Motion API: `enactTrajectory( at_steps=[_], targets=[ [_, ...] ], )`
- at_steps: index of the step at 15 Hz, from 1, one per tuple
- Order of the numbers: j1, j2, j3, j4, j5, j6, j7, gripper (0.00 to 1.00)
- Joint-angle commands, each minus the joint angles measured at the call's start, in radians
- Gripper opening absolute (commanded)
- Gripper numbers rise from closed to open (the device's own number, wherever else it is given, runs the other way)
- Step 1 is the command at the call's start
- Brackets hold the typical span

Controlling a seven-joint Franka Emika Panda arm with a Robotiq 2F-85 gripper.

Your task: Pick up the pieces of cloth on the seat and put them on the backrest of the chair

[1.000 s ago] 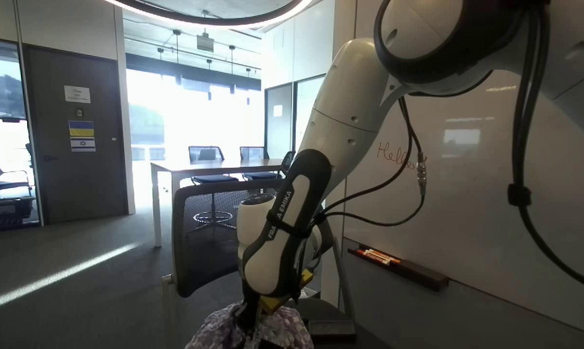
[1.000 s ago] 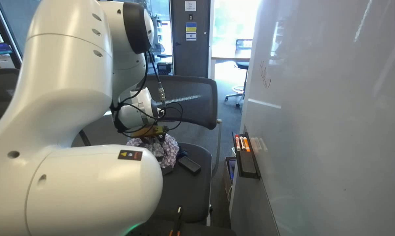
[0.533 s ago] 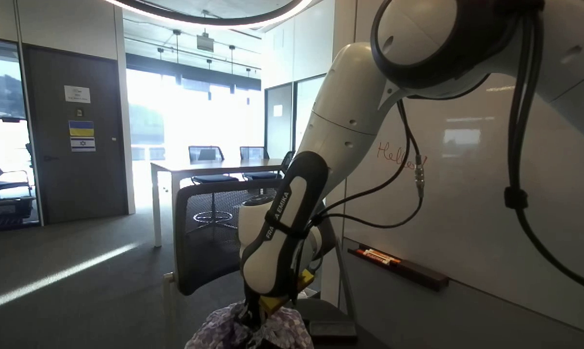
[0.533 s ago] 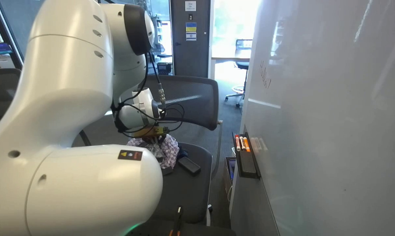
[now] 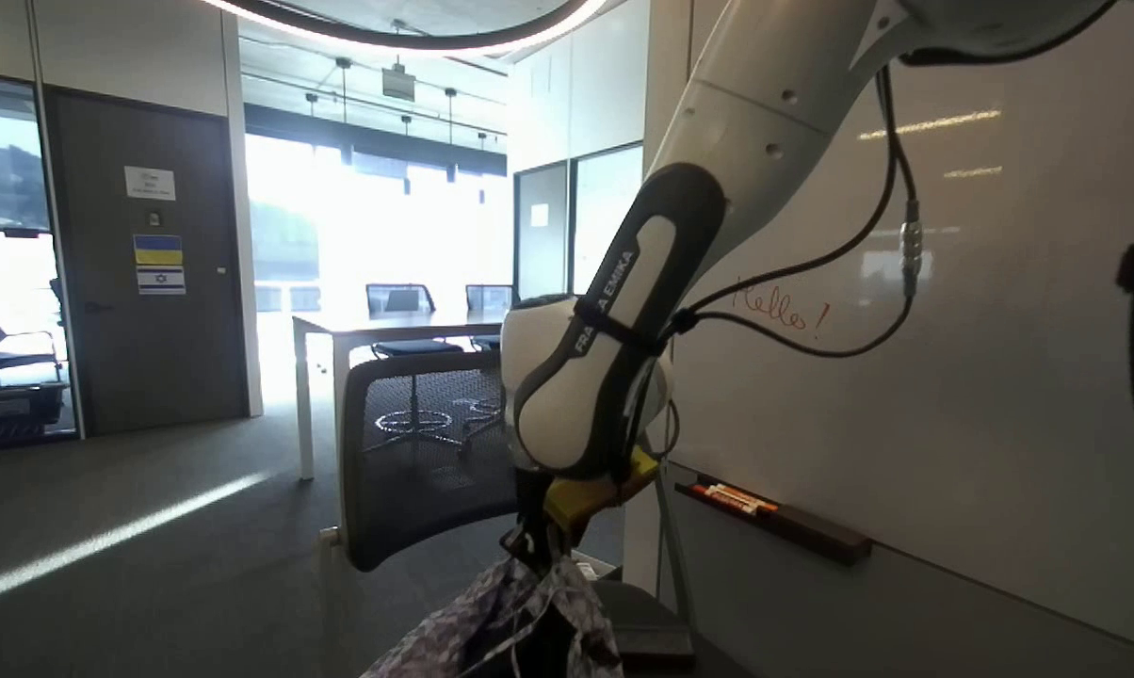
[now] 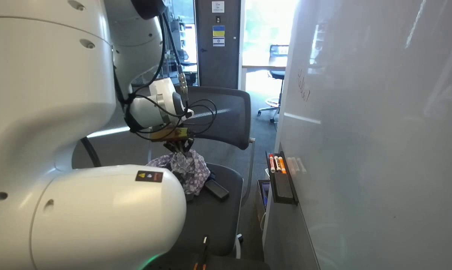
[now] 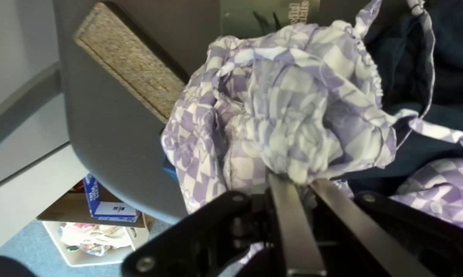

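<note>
A crumpled purple-and-white checked cloth (image 7: pixel 224 127) fills the middle of the wrist view. It also shows in both exterior views (image 5: pixel 454 621) (image 6: pixel 196 168). My gripper (image 7: pixel 298 180) is shut on a bunch of this cloth, whose upper part is lifted to a peak (image 6: pixel 180 150). The lower part hangs down over the chair seat (image 6: pixel 214 225); it still touches the seat. A dark navy cloth (image 7: pixel 450 119) lies beneath and beside it. The mesh backrest (image 6: pixel 224 116) stands beyond my gripper; it also shows in an exterior view (image 5: pixel 416 480).
A dark eraser-like block (image 7: pixel 135 61) lies on the seat, also visible in an exterior view (image 6: pixel 216 189). A flat green printed item (image 7: pixel 243 19) lies near the cloth. The whiteboard (image 6: pixel 368 123) and its marker tray (image 6: pixel 284 187) stand beside the chair. An open box (image 7: pixel 97 246) sits on the floor.
My gripper has risen from low in the cloth, lifting a bunch of checked cloth into a peak. In the last half second the arm has moved upward.
</note>
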Motion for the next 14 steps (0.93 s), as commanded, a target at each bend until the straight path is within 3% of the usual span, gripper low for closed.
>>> enactTrajectory(
  at_steps=[1, 2, 5, 6, 10, 14],
  targets=[
    [0.092, -0.224, -0.113, -0.084, -0.249, -0.062, 0.226, 0.02],
    [0.129, -0.265, -0.149, -0.072, -0.321, -0.094, 0.269, 0.02],
    [0.157, -0.401, -0.160, -0.044, -0.551, -0.220, 0.428, 0.02],
    [0.044, -0.448, -0.031, -0.029, -0.623, -0.276, 0.476, 0.02],
    [-0.060, -0.580, 0.144, 0.051, -0.701, -0.460, 0.551, 0.02],
    [-0.113, -0.617, 0.282, 0.223, -0.750, -0.619, 0.555, 0.02]
  ],
)
